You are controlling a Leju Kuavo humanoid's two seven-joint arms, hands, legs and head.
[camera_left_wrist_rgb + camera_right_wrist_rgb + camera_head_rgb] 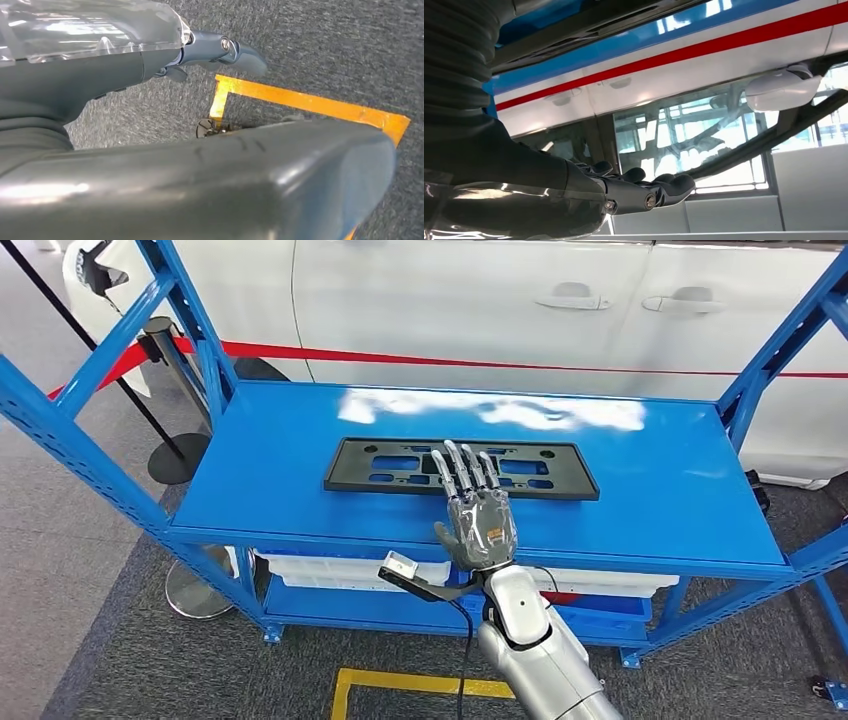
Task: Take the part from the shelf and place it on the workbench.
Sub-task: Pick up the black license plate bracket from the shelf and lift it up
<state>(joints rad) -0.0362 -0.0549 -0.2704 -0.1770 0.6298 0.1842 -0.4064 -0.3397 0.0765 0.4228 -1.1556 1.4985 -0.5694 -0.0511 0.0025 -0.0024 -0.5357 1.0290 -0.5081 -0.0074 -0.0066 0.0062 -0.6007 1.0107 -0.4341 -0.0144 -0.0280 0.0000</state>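
Note:
A flat black plastic part [400, 462] with several cut-outs lies lengthwise in the middle of the blue shelf's top deck [650, 480]. My right hand [478, 515] reaches over the shelf's front edge, palm down and fingers straight. Its fingertips [462, 465] are over the part, past its near edge, a little right of its middle. In the right wrist view the outstretched fingers [659, 192] hold nothing, and a gap shows between them and the dark part [574, 30]. My left hand [100, 75] hangs over the grey carpet with nothing in it.
Slanted blue uprights [60, 440] [790, 340] frame both ends of the shelf. A white car [480, 300] stands close behind, beyond a red barrier belt. White bins [330, 570] sit on the lower deck. A stanchion [165, 350] stands at the left, and yellow floor tape [400, 680] lies before the shelf.

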